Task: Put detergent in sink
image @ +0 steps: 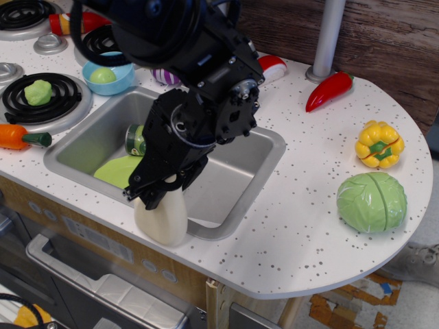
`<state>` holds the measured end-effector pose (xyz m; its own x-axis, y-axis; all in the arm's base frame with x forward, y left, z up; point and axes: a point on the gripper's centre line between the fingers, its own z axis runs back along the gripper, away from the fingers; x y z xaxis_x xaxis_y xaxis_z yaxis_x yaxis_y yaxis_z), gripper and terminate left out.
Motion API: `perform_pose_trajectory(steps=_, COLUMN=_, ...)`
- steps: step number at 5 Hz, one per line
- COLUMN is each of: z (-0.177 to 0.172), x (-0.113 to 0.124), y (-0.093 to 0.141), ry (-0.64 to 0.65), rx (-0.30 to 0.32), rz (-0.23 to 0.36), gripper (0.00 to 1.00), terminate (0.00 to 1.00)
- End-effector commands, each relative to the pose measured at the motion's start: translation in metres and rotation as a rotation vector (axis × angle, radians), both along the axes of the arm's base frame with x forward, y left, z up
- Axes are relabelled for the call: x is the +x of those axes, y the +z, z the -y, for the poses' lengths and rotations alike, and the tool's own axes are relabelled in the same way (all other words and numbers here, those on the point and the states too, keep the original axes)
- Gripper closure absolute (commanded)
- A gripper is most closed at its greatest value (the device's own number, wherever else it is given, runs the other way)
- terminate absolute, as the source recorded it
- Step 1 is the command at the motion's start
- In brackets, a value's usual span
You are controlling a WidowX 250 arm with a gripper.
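The detergent (164, 221) is a cream-white bottle standing upright on the counter's front edge, just in front of the sink (269, 142). My black gripper (155, 192) is down over the bottle's top and hides its cap. The jaws straddle the neck and look open. The arm reaches over the sink from the back. In the sink lie a green-labelled can (135, 140) and a lime-green plate (118, 171).
Left of the sink are a carrot (20, 137), stove burners (40, 96) and a blue bowl (108, 72). A red ketchup bottle (65, 24) lies at the back. On the right are a red pepper (329, 90), a yellow pepper (378, 144) and a cabbage (371, 201). A grey pole (327, 38) stands at the back.
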<state>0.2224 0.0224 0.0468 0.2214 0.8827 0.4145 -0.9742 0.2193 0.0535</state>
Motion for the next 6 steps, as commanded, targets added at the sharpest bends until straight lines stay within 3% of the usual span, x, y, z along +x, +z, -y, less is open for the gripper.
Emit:
perform_pose_trajectory(steps=1, z=-0.025, x=0.013, y=0.027, ry=-0.06, rx=0.089, rz=0.004, gripper=1.0, terminate=0.0)
perform_pose_trajectory(steps=2, z=-0.054, x=0.038, y=0.052, ry=-0.111, rx=0.134, rz=0.0, gripper=1.0, terminate=0.0)
perform_pose_trajectory(steps=3, z=-0.07, x=0.078, y=0.045, ry=-0.155, rx=0.144, rz=0.051, gripper=1.0, terminate=0.0)
perform_pose_trajectory(steps=4, z=-0.07, x=0.118, y=0.004, ry=-0.211, rx=0.128, rz=0.139, gripper=1.0, terminate=0.0)
perform_pose_trajectory(steps=6, z=-0.05, x=0.154, y=-0.045, ry=-0.234, rx=0.1, rz=0.224, gripper=1.0, terminate=0.0)
